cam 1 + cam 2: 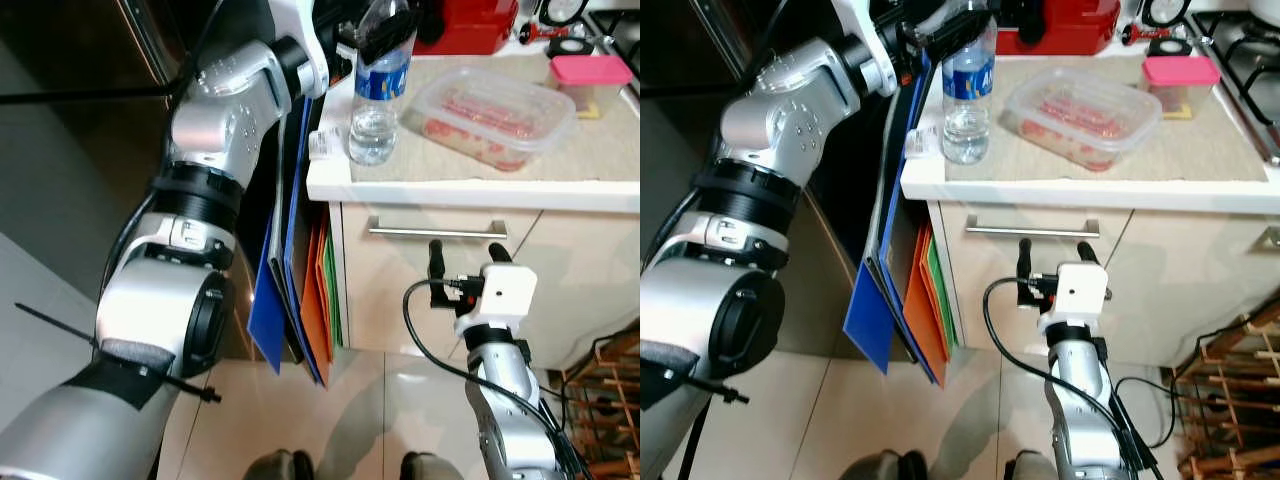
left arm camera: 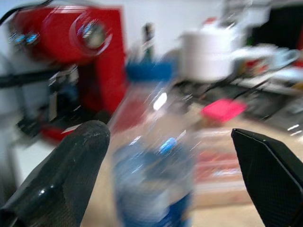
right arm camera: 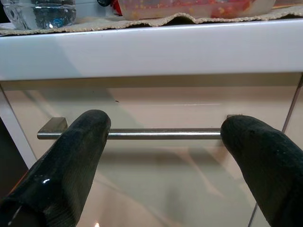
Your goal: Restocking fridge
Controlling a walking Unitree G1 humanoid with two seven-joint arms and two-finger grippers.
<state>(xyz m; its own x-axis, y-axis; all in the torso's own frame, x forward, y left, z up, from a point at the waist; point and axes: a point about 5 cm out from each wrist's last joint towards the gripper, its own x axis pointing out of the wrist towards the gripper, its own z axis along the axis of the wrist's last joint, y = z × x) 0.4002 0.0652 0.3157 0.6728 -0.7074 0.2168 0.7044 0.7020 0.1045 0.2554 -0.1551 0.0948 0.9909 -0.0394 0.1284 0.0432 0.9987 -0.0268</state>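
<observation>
Right tool (image 3: pixel 161 156) gapes before drawer handle (image 3: pixel 142 135); left tool (image 2: pixel 175 161) spread around bottle (image 1: pixel 378 90).

Left arm (image 1: pixel 205 130) bent at the elbow and reaching up and forward, left gripper (image 2: pixel 175 156) at the end of it with both black fingers (image 2: pixel 71 170) spread wide apart; right arm (image 1: pixel 505 400) low, right gripper (image 3: pixel 165 156) pointing forward, fingers (image 3: pixel 71 161) likewise parted

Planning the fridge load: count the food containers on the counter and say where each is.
2. A clear lidded container holding red food sits mid-counter, right of the water bottle. A smaller pink-lidded container stands behind it toward the stove. Others may lie beyond the frame.
</observation>
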